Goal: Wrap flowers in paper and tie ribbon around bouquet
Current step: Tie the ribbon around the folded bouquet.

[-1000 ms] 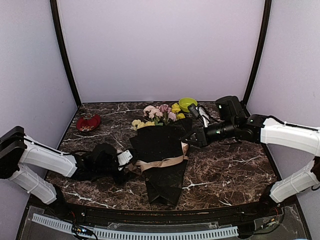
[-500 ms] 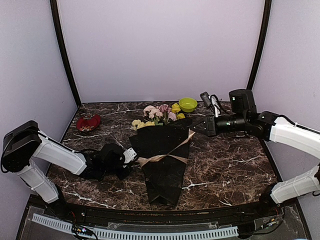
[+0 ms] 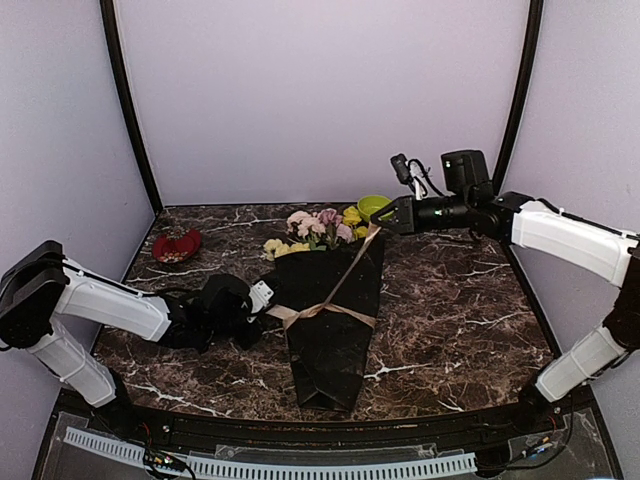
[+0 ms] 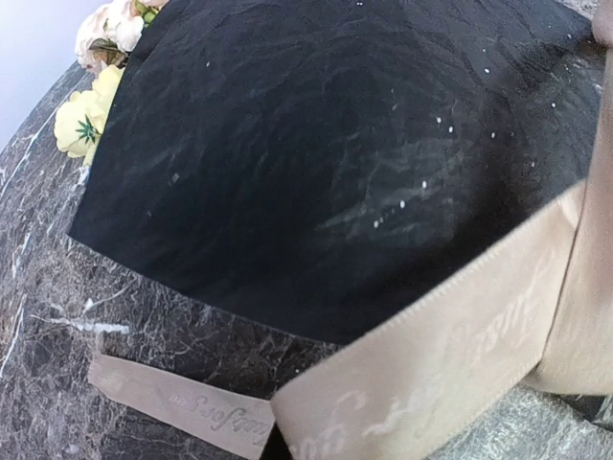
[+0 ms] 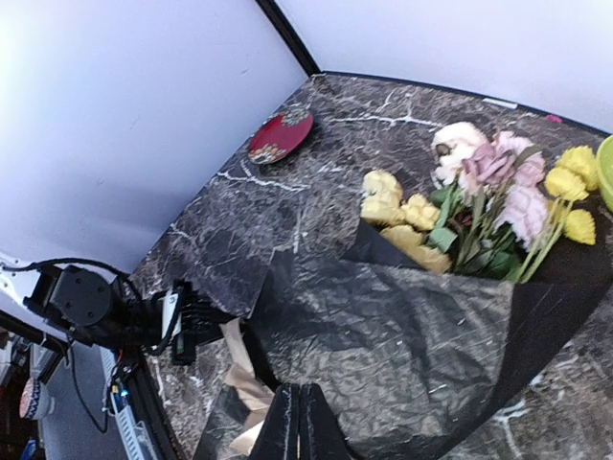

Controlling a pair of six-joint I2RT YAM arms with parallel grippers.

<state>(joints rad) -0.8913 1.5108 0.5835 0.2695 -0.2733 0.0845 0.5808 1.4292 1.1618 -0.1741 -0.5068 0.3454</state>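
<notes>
The bouquet lies along the middle of the table: flowers (image 3: 318, 227) stick out of the far end of the black paper (image 3: 330, 355) cone. The beige ribbon (image 3: 320, 308) circles the cone's waist. One strand runs taut up and back to my right gripper (image 3: 380, 226), which is raised above the flower end and shut on it. My left gripper (image 3: 262, 311) lies low on the table at the cone's left side, shut on the other strand. In the left wrist view the ribbon (image 4: 450, 355) crosses the foreground over the paper (image 4: 316, 163). The right wrist view shows shut fingers (image 5: 287, 431) above the paper (image 5: 412, 326).
A green bowl (image 3: 375, 206) stands at the back right, just behind my right gripper. A red plate (image 3: 177, 245) lies at the back left. A loose ribbon tail (image 4: 163, 401) lies flat on the marbled tabletop (image 3: 460, 320). Purple walls close three sides.
My left gripper has shut on the ribbon beside the cone. My right gripper rose and drew back over the flower end, pulling its strand taut and cinching the loop narrower.
</notes>
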